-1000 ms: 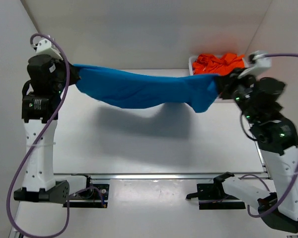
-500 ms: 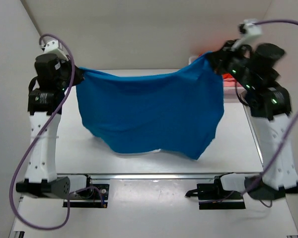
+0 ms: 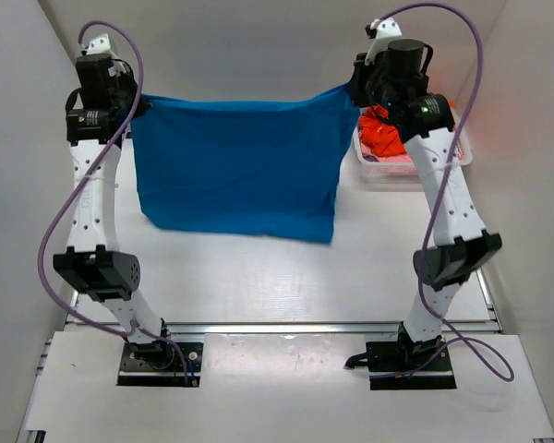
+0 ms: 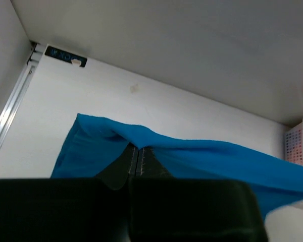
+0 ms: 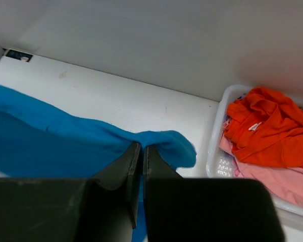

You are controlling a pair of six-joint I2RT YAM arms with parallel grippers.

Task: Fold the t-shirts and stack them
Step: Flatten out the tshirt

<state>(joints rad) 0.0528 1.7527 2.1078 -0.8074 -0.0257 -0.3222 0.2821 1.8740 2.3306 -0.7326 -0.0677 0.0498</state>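
Both arms are lower than half a second ago, and the blue t-shirt (image 3: 235, 166) now hangs flat across the upper middle of the top view. Left gripper (image 3: 134, 103) and right gripper (image 3: 351, 92) each pinch a top corner, jaws clamped on cloth, probably to spread it for laying down. Orange t-shirt (image 3: 383, 134) waits in basket (image 3: 388, 168), upper right.

The blue t-shirt (image 3: 235, 166) was soft, matt cloth. The basket (image 5: 218, 162) was white lattice plastic; the table (image 3: 258, 277) looked smooth and matt.
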